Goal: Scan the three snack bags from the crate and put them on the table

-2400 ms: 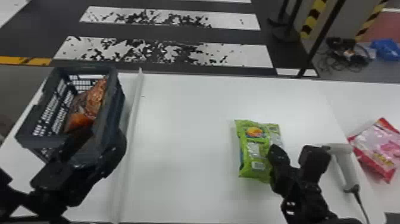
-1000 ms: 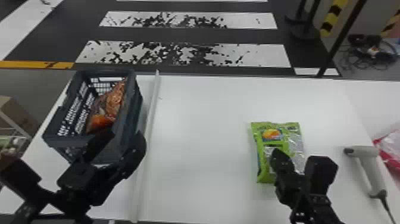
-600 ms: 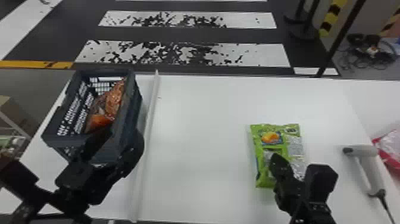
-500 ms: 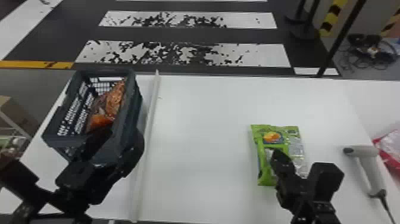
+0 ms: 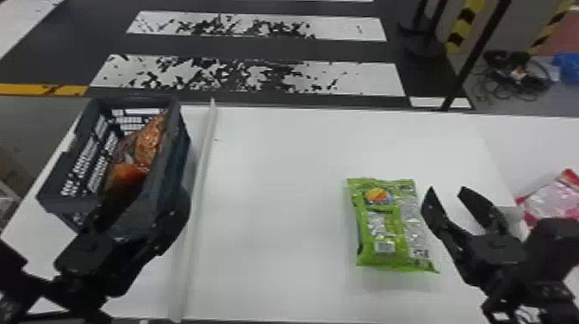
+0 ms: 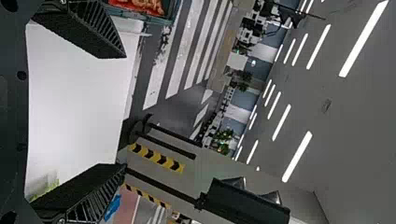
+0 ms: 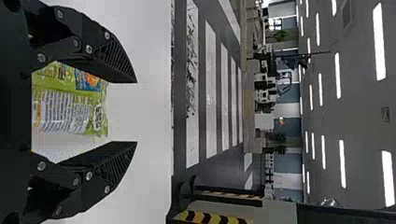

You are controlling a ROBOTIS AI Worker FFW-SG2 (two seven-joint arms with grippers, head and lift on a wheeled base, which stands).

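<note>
Now the right gripper [image 5: 446, 189] has shifted right of the green bag [image 5: 381, 232], fingers spread, probably leaving it free for scanning.

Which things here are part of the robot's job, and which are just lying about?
For the job: crate, orange snack bag inside, green snack bag, table, scanner, probably the pink snack bag.

Just lying about: floor cables, blue thing near them, striped post.

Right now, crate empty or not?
Not empty: orange-brown snack packaging lies inside the crate. Bag count: cannot tell; in the head view the left gripper covers part of the near end.
</note>
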